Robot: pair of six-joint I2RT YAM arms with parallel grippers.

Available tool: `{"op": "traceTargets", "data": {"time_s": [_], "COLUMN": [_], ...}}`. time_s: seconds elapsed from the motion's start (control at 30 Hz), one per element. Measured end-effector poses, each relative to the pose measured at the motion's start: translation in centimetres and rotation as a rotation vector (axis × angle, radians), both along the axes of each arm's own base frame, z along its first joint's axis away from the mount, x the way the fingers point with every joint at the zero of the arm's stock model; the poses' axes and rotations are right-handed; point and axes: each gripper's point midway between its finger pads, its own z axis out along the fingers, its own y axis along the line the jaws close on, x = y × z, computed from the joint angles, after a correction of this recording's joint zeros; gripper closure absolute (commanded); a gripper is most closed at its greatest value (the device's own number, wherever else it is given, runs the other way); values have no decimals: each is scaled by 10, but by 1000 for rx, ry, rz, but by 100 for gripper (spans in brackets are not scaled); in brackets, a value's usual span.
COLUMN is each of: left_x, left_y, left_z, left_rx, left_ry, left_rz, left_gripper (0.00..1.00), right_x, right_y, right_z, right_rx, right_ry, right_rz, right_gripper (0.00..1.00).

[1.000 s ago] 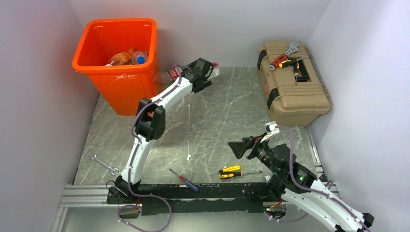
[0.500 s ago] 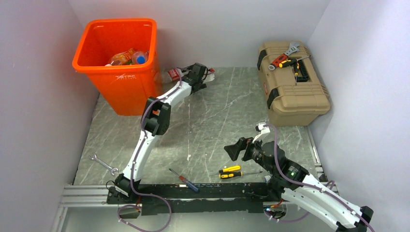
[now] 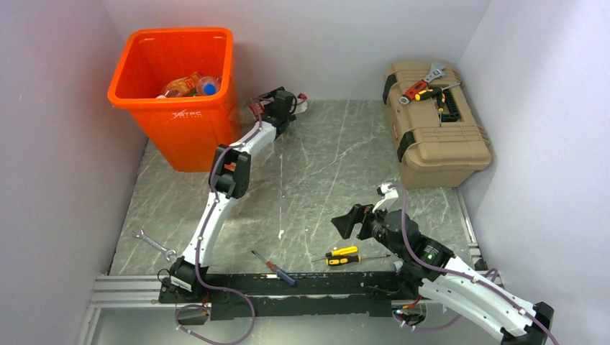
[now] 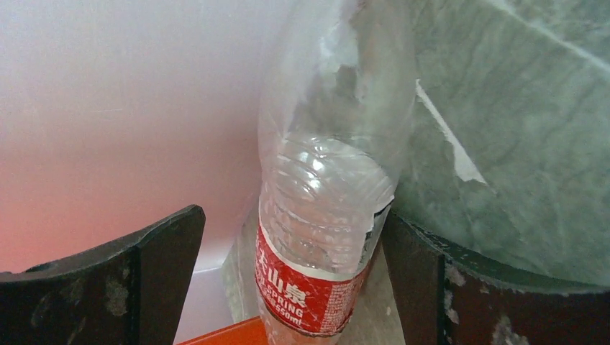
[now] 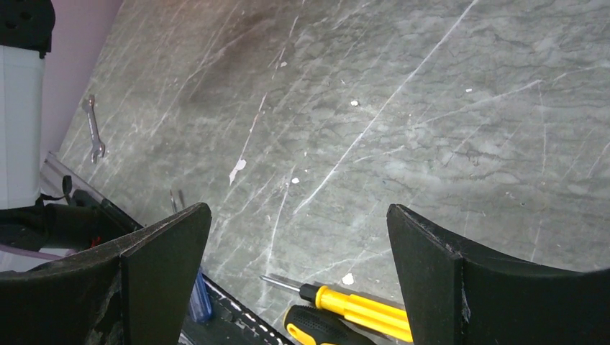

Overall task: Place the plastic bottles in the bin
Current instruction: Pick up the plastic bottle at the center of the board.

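The orange bin [image 3: 188,126] stands at the back left with plastic bottles [image 3: 190,84] lying inside it. Another clear bottle with a red label [image 4: 324,215] lies on the table against the back wall, just right of the bin's corner [image 4: 216,334]. My left gripper [image 4: 293,215] is open, with one finger on each side of this bottle's labelled end. The right finger [image 4: 431,280] is close against the label. From above, the left gripper [image 3: 266,109] reaches beside the bin to that bottle [image 3: 255,108]. My right gripper [image 3: 345,223] hangs open over the front right of the table, holding nothing.
A tan toolbox [image 3: 439,136] with tools on its lid sits at the back right. Two yellow-handled screwdrivers [image 5: 360,310] lie below the right gripper [image 5: 298,212]. A blue-handled screwdriver [image 3: 275,268] and a wrench [image 3: 155,245] lie near the front rail.
My left arm has stretched further back and left, bringing its open gripper around the red-labelled bottle beside the bin. The right gripper has drifted slightly left.
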Motion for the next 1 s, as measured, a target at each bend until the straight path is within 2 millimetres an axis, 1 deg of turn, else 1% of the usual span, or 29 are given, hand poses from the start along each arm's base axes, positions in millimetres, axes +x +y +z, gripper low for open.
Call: {"op": "traceTargets", "data": {"time_s": [0.07, 0.1, 0.13, 0.17, 0.2, 0.3, 0.37, 0.57, 0.7, 0.77, 0.8, 0.87, 0.93, 1.0], "left_x": [3, 3, 4, 4, 4, 3, 4, 4, -3, -11, -17, -28, -41, -56], "left_y": [3, 4, 5, 5, 6, 6, 5, 2, -6, -19, -29, -56, -87, -116], "left_z": [0, 0, -1, -2, -5, -14, -13, -17, -14, -9, -7, 0, 14, 33], "left_rx": [-1, -2, -3, -7, -8, 2, -3, -2, 3, -8, -22, -57, -93, -136], "left_ry": [-8, -9, -8, -4, 3, 15, 4, -25, -47, -43, -40, -36, -42, -55], "left_rz": [3, 5, 5, 3, -1, -5, -6, -9, -22, -41, -54, -93, -136, -176], "left_gripper": [12, 19, 33, 53, 57, 58, 59, 72, 80, 85, 89, 100, 100, 100], "right_x": [1, 1, 1, 1, 1, 1, 1, 2, 2, 2, 2, 3, 2, 1], "right_y": [1, 1, 2, 2, 3, 3, 3, 3, 2, 1, 1, 0, -1, -4], "right_z": [0, 0, 0, 0, 0, -1, 0, -1, 2, 4, 6, 9, 13, 18], "right_rx": [6, 9, 11, 12, 15, 19, 22, 31, 39, 46, 50, 61, 72, 82], "right_ry": [3, 4, 5, 7, 8, 13, 15, 16, 7, -1, -5, -16, -28, -42], "right_rz": [-2, -3, -4, -5, -6, -9, -11, -13, -18, -22, -23, -28, -32, -33], "right_gripper": [3, 3, 3, 3, 3, 3, 3, 3, 4, 4, 4, 4, 4, 4]}}
